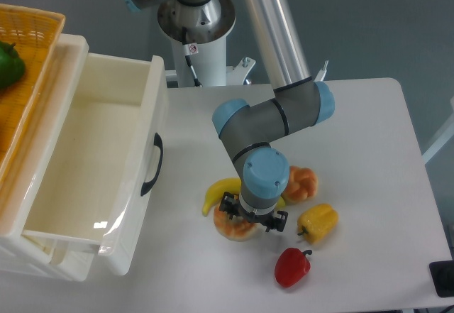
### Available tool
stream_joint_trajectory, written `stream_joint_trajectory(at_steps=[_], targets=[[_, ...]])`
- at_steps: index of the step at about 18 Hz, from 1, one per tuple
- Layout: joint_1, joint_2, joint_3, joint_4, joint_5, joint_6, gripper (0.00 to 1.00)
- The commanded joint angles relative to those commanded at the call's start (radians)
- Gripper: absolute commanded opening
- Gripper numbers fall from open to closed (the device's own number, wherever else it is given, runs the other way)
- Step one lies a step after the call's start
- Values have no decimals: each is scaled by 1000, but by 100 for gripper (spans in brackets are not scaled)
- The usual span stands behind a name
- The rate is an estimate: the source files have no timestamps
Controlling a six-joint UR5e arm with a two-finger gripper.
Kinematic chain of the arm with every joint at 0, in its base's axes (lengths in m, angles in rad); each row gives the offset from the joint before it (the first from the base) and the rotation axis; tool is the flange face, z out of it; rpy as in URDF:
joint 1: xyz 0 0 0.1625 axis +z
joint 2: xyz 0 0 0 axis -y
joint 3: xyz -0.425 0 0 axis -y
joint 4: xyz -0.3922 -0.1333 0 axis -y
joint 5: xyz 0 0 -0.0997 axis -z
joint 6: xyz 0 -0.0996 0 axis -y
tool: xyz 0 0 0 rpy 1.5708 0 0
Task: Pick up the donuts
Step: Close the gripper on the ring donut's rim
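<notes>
Tan-orange, cream-patched donuts (234, 229); red pepper (291, 267)

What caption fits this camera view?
Tool lowered over the donut, beside banana, yellow pepper and red pepper.

Grey arm (273, 118) with pale-blue joint caps (black tool (252, 217)).

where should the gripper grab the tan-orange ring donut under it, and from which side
Take the tan-orange ring-shaped toy donut across its ring wall, one finger in the centre hole if it fits and one outside, coming straight down from above. It lies flat on the white table, so the ring faces up. The gripper already hangs over it. The free front-left rim, away from the curved yellow banana, looks safest.
</notes>
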Motion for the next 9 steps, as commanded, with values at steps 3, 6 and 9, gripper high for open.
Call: stream_joint_trajectory(at_steps=[3,6,9], targets=[[0,0,2,0,0,-3,58],[0,0,3,0,-2,-5,28],[0,2,5,-2,-3,-3,16]])
